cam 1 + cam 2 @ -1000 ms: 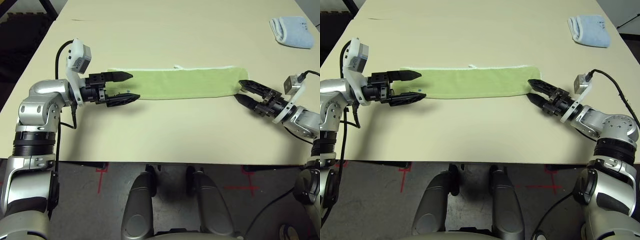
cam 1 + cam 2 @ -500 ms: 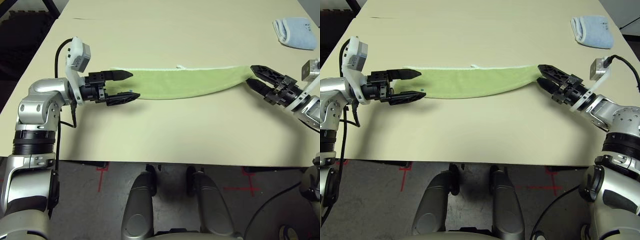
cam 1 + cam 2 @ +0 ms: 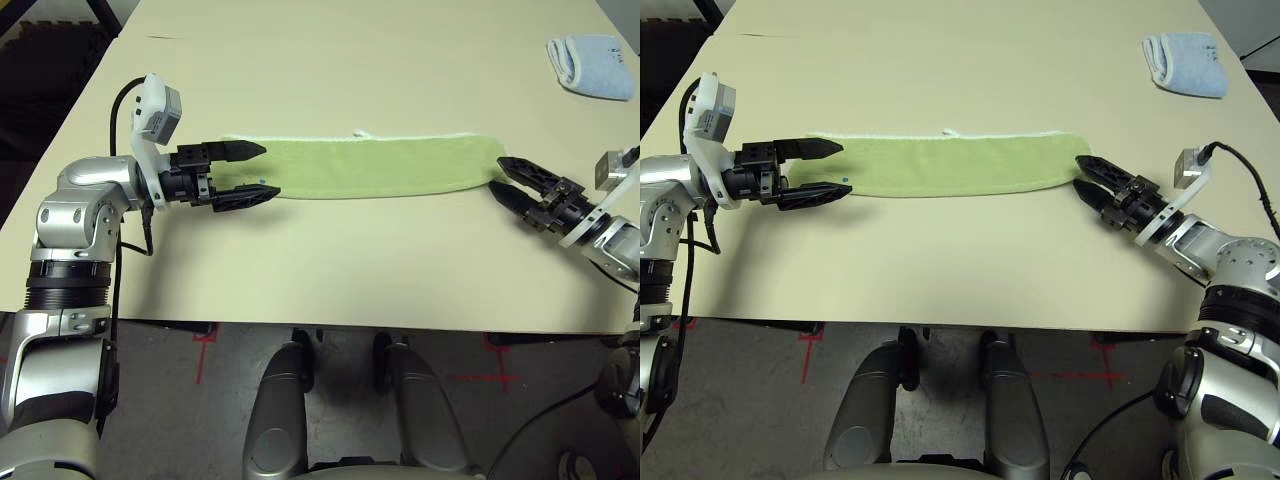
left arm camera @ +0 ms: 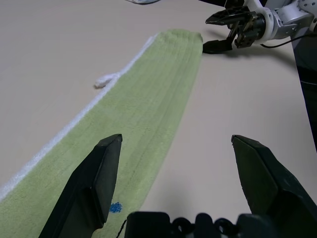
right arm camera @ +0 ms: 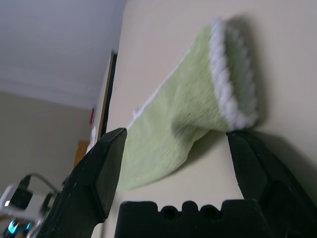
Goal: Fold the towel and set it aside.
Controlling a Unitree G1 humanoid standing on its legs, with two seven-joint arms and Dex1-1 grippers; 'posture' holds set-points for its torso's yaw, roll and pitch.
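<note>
My left gripper [image 3: 248, 172] hangs apart over the left end of the light green towel [image 3: 370, 167], a long strip flat on the table [image 3: 330, 60], while my right gripper [image 3: 512, 181], fingers apart, sits just beside its right end, likely ready to pinch for 1 fold.

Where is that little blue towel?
The pale blue towel lies folded at the table's far right corner, well beyond the long green towel.

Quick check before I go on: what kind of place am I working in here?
Probably a lab or test room, not a home: a plain beige table holding just the towel and a blue folded towel, with red tape crosses on the grey floor.
</note>
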